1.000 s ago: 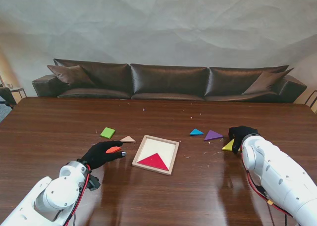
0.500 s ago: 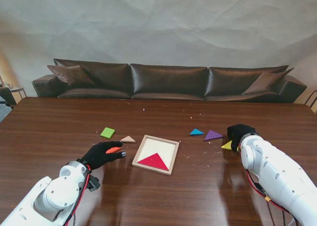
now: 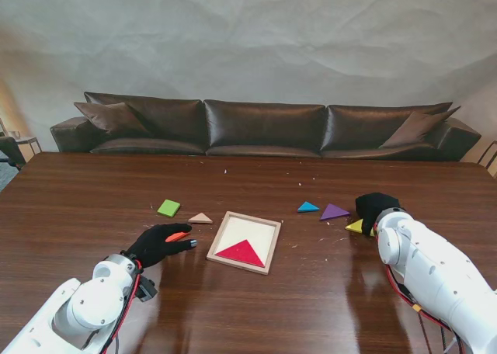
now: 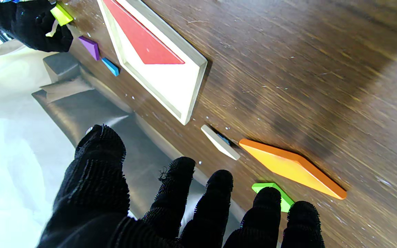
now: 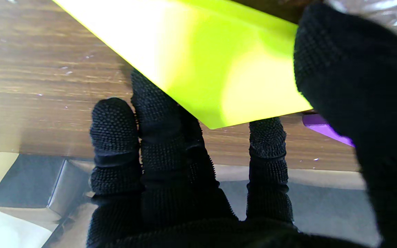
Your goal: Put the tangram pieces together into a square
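Stand view: over the last second my right hand (image 3: pixel 374 207) has drawn slightly up-frame with the yellow triangle (image 3: pixel 357 227), so the pickup looks underway. In the right wrist view, thumb and fingers (image 5: pixel 157 103) clamp that triangle. My left hand (image 3: pixel 159 242) hovers spread, holding nothing, over the orange piece (image 3: pixel 178 234), left of the tray (image 3: pixel 268 253).

I see the wooden frame (image 3: pixel 245 241) lying flat mid-table with a red triangle (image 3: pixel 241 252) inside. To its left lie a tan triangle (image 3: pixel 200 218), a green square (image 3: pixel 168 208) and an orange piece (image 3: pixel 178 234); to its right, blue (image 3: pixel 308 207), purple (image 3: pixel 335 212) and yellow (image 3: pixel 356 227) triangles.
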